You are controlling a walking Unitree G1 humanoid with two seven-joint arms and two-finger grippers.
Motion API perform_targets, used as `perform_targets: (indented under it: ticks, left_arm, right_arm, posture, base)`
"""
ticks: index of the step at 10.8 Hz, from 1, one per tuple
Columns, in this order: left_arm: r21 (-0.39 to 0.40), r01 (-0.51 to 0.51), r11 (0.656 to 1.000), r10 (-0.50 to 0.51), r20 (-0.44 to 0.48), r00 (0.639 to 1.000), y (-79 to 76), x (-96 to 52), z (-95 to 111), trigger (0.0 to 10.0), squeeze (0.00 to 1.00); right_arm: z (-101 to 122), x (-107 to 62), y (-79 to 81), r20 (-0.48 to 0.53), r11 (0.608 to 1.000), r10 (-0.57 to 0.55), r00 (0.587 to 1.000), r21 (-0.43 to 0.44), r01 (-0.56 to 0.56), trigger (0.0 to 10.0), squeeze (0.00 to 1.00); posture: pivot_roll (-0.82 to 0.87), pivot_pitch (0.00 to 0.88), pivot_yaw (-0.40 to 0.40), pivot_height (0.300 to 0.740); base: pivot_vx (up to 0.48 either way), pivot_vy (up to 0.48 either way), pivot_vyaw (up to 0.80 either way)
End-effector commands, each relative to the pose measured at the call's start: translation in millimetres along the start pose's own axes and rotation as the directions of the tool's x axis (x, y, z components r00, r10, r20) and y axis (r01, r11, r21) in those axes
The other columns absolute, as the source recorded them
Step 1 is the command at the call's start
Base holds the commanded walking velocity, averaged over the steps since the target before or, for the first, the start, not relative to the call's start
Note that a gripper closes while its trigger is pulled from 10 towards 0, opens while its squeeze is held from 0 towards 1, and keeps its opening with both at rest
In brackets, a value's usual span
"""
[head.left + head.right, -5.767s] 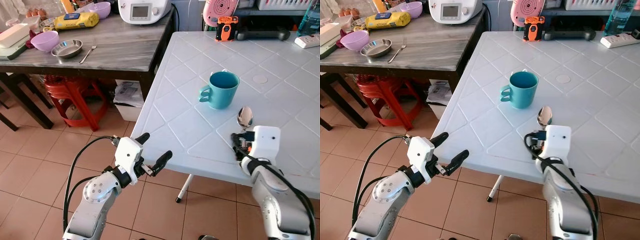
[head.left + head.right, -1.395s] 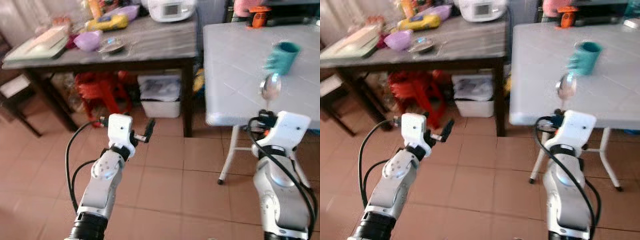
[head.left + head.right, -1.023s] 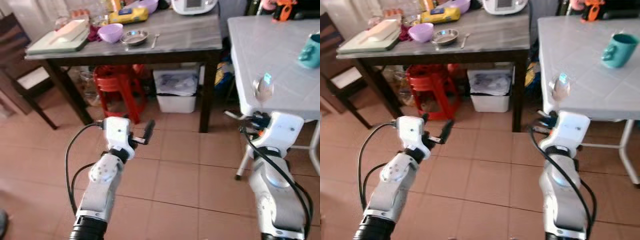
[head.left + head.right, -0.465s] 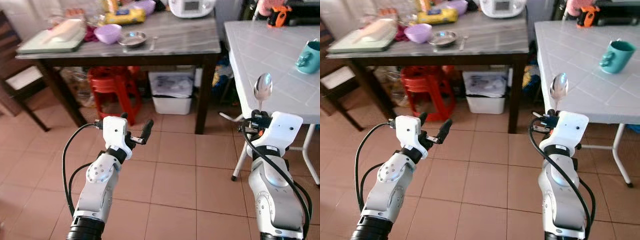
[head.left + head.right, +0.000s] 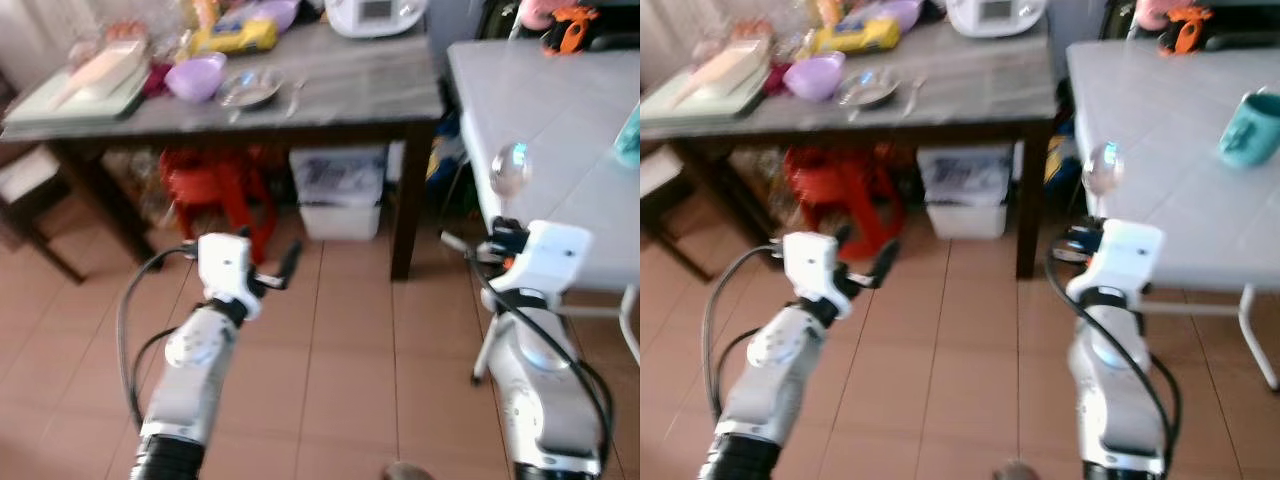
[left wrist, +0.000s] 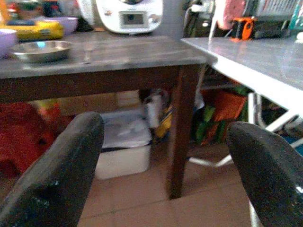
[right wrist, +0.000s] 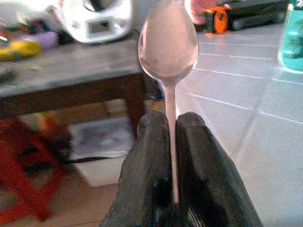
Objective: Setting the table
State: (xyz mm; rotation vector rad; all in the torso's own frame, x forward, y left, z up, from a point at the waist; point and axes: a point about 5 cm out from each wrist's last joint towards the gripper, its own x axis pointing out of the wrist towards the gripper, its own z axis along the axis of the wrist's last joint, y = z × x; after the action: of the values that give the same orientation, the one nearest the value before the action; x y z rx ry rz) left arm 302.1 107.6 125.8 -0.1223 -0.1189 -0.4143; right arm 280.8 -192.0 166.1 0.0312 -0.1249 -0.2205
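Observation:
My right gripper (image 5: 497, 237) is shut on the thin handle of a metal spoon (image 5: 510, 168), which stands upright with its bowl up. The right wrist view shows the spoon (image 7: 168, 43) pinched between the two black fingers (image 7: 147, 156). It is held over the floor, just off the near corner of the white table (image 5: 1160, 150). A teal mug (image 5: 1245, 125) stands on that table, farther right. My left gripper (image 5: 268, 272) is open and holds nothing, out over the tiled floor. Its wide-apart fingers (image 6: 59, 175) frame the wooden table's leg.
A dark wooden table (image 5: 340, 95) to the left carries a purple bowl (image 5: 197, 77), a steel bowl (image 5: 250, 92), a fork (image 5: 293, 92), a yellow pack (image 5: 235, 35) and a white appliance (image 5: 375, 12). Under it are a red stool (image 5: 215, 185) and a white bin (image 5: 340, 190).
The view has pulled back from the white table and swung left toward the wooden table. The spoon stays in my right gripper, and the left stays open.

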Motion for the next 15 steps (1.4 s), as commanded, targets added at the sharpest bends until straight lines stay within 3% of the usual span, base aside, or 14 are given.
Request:
perform_targets:
  ticks: [1,9,12,13,15]
  left_arm:
    - [0.032,-0.013,0.999,0.013,0.000,1.000,7.9,-2.8,3.2,10.0,0.00]
    - [0.035,-0.007,0.999,0.007,-0.006,1.000,5.5,-1.2,2.1,10.0,0.00]
    - [0.078,-0.095,0.992,0.093,0.024,0.995,17.2,1.1,7.2,10.0,0.00]
    - [0.076,-0.160,0.984,0.160,0.000,0.987,22.8,1.4,4.1,10.0,0.00]
    - [0.066,-0.177,0.982,0.179,-0.029,0.983,23.4,0.7,0.3,10.0,0.00]
  right_arm:
    - [4.8,-0.9,5.4,0.023,1.000,0.011,1.000,0.013,-0.011,10.0,0.00]
    - [0.0,-5.2,3.5,0.011,1.000,0.016,1.000,-0.003,-0.016,10.0,0.00]
    - [-6.2,-8.7,6.8,-0.017,0.999,0.053,0.998,-0.006,-0.054,10.0,0.00]
    - [-7.3,-8.7,8.1,-0.020,0.998,0.062,0.998,-0.006,-0.062,10.0,0.00]
    - [-7.7,-8.7,6.6,-0.021,0.998,0.060,0.998,-0.002,-0.060,10.0,0.00]
  posture:
    - [-0.10,0.087,0.118,0.740]
    - [-0.11,0.095,0.123,0.740]
    - [-0.11,0.096,0.116,0.740]
    - [-0.11,0.094,0.113,0.740]
    - [-0.11,0.095,0.109,0.740]
  base:
    - [0.480,0.000,0.00]
    - [0.480,0.000,0.00]
    - [0.464,0.000,0.00]
    - [0.000,0.000,0.00]
    - [0.000,0.000,0.00]
